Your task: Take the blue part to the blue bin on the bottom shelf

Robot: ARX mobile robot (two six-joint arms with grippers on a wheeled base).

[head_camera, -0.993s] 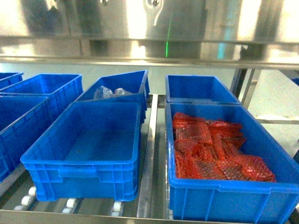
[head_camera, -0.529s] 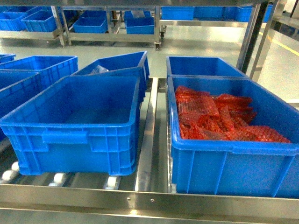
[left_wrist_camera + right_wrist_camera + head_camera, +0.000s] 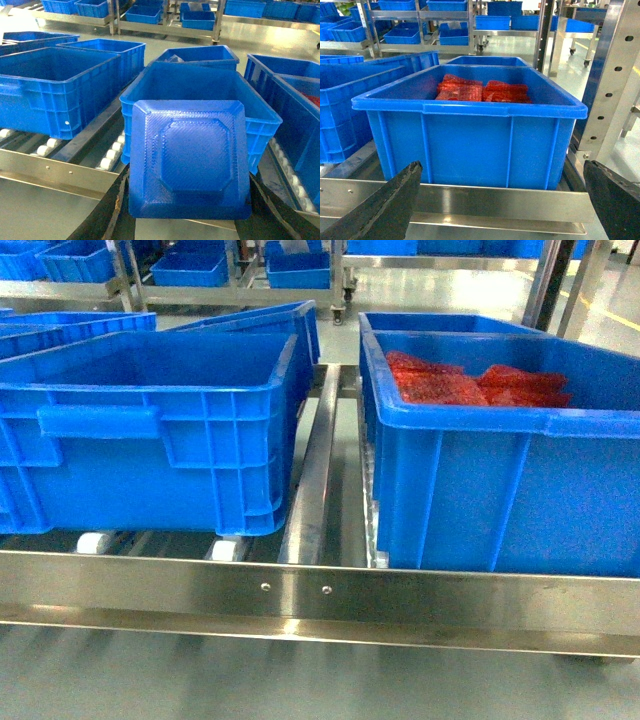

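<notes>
My left gripper is shut on the blue part, a square moulded piece with a raised octagonal centre, held by its near edge. The part hangs in front of an empty blue bin that stands on the bottom shelf. From the head camera that bin sits at the left on the white rollers behind the shelf's shiny riveted lip; neither gripper shows there. My right gripper is open, empty, just in front of the lip.
A second blue bin holding red mesh parts stands at the right, straight ahead of the right gripper. A steel rail separates the two bins. More blue bins stand behind and left. An upright post rises at right.
The head view has dropped from looking down into the bins to about level with the shelf's front lip. The upper shelf has left the view. The bins have not shifted.
</notes>
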